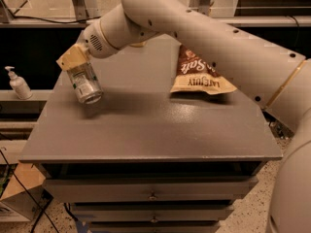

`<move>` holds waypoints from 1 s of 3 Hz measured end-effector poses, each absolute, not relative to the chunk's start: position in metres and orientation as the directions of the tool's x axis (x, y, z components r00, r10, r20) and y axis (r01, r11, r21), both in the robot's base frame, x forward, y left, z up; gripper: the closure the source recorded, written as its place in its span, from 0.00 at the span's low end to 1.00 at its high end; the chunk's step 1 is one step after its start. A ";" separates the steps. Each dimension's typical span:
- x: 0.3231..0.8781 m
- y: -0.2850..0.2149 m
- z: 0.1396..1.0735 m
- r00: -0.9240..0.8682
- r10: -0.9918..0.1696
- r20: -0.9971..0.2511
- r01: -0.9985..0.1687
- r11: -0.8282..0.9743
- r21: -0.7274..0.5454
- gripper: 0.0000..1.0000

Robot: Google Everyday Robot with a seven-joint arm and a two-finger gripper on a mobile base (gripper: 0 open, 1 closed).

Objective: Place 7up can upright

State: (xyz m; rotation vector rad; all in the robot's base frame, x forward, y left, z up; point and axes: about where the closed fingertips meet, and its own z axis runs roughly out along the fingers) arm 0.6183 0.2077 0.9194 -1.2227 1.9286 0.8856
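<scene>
**End effector**: over the left rear part of the worktop, at the end of the white arm that reaches in from the right. Tan fingers clenched on the upper end of the 7up can.

**7up can**: held in the end effector, tilted, with its shiny metal end pointing down and toward the front right. Silvery-white body with green markings. It sits near the worktop's left edge, with a soft shadow on the grey surface just below it. The lower rim is clear of the worktop.

**Chip bag**: brown and yellow, lying on the rear right part of the worktop, well apart from the can and partly behind the arm.

**Drawers**: grey, stacked under the worktop, each with a small central knob.

**Pump bottle**: white, upright on a ledge to the left, off the worktop.
</scene>
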 end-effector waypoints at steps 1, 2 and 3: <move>0.617 0.197 0.939 -0.194 -0.498 -0.845 -0.943 0.332 0.020 1.00; 0.616 0.198 0.942 -0.179 -0.505 -0.844 -0.944 0.330 0.003 1.00; 0.616 0.199 0.941 -0.180 -0.505 -0.844 -0.944 0.329 0.004 1.00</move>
